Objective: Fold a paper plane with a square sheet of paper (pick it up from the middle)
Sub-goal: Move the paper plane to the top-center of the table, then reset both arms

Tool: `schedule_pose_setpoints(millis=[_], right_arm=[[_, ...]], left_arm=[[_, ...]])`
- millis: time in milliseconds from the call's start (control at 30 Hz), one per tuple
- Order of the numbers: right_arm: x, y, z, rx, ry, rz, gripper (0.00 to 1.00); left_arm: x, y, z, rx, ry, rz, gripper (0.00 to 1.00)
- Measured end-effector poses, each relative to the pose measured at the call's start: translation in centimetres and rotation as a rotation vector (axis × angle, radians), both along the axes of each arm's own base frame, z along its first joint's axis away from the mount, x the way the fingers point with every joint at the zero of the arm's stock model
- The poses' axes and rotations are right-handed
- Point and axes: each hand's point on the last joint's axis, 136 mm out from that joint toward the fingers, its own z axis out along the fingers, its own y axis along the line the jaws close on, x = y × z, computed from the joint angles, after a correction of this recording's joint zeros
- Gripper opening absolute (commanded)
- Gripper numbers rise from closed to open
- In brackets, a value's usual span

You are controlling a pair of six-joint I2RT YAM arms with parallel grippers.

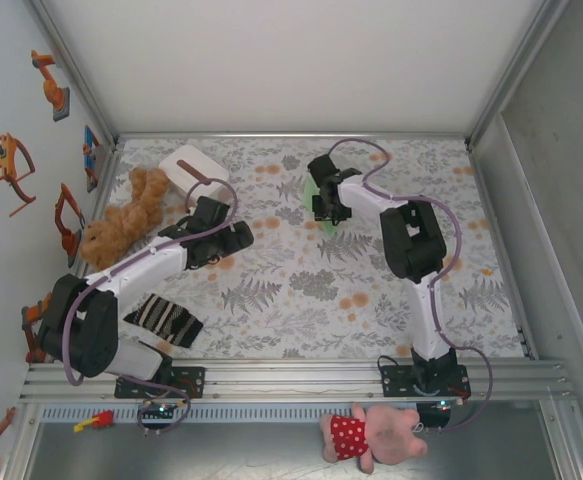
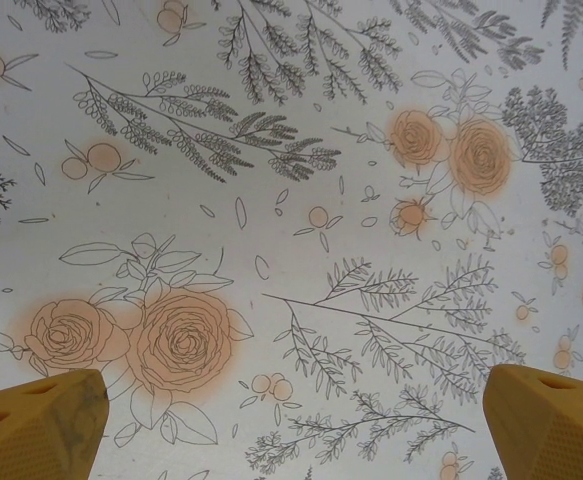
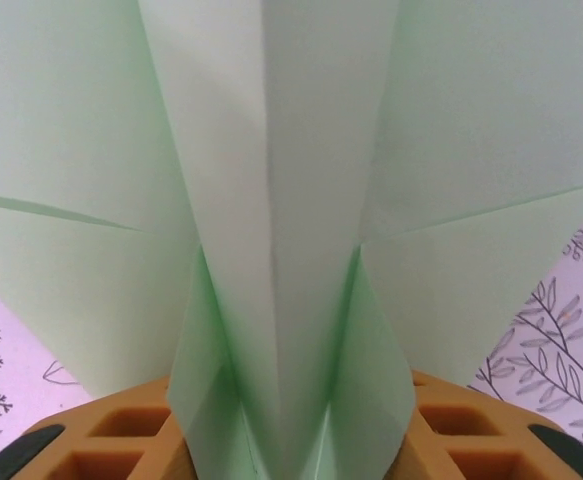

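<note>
Paper plane [image 3: 291, 200], pale green and part-folded with a sharp centre crease, sits just toward 12 o'clock from the middle of the floral counter [image 1: 301, 290] in the view from above. The right gripper [image 3: 291, 445] stands directly over it, with green edges showing at 11 and 6 o'clock of the gripper. From the right wrist, the plane's centre fold runs down between the orange fingers [image 3: 111, 445], and its wings spread away toward 10 and 2 o'clock. Whether those fingers pinch the fold or stand just free of it cannot be told.

At 9 o'clock of the plane, well apart from it, the left gripper [image 2: 291, 425] hangs released, its yellow fingers [image 2: 36, 425] spread wide above printed roses and ferns.

A brown bear [image 1: 126, 215] lies at the counter's 9 o'clock edge, just beside a white box [image 1: 186, 165] at 10 o'clock. A dark striped cloth [image 1: 166, 320] lies at 8 o'clock, near the left arm's base. A pink pig [image 1: 371, 435] in a red dotted dress lies at 6 o'clock, off the counter beyond the metal rail [image 1: 271, 380].
</note>
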Motion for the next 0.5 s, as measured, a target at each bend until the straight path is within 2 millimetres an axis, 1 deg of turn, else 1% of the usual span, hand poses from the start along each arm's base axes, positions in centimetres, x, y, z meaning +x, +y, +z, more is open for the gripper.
schedule_pose_setpoints(millis=[67, 133, 233, 300, 400, 467, 500], right_arm=[[-0.2, 0.0, 0.9, 0.015, 0.000, 0.004, 0.47], [-0.1, 0.0, 2.4, 0.033, -0.019, 0.006, 0.49], [0.1, -0.1, 6.4, 0.067, -0.092, 0.010, 0.51], [-0.1, -0.6, 10.0, 0.094, -0.161, 0.011, 0.52], [-0.9, -2.3, 14.5, 0.118, -0.263, -0.008, 0.55], [-1.8, -4.2, 16.6, 0.124, -0.326, -0.027, 0.59], [-2.3, -5.3, 17.2, 0.123, -0.352, -0.041, 0.68]], left_arm=[[0.2, 0.2, 0.8, -0.004, -0.021, 0.007, 0.96], [0.5, 0.5, 1.9, -0.012, -0.048, 0.019, 0.96], [1.0, 1.5, 3.4, -0.013, -0.092, 0.048, 0.96], [1.3, 2.6, 4.4, -0.005, -0.121, 0.068, 0.96], [1.6, 4.2, 5.6, 0.018, -0.161, 0.099, 0.96], [1.8, 5.4, 6.5, 0.042, -0.196, 0.123, 0.96], [1.8, 6.1, 7.1, 0.055, -0.219, 0.139, 0.96]])
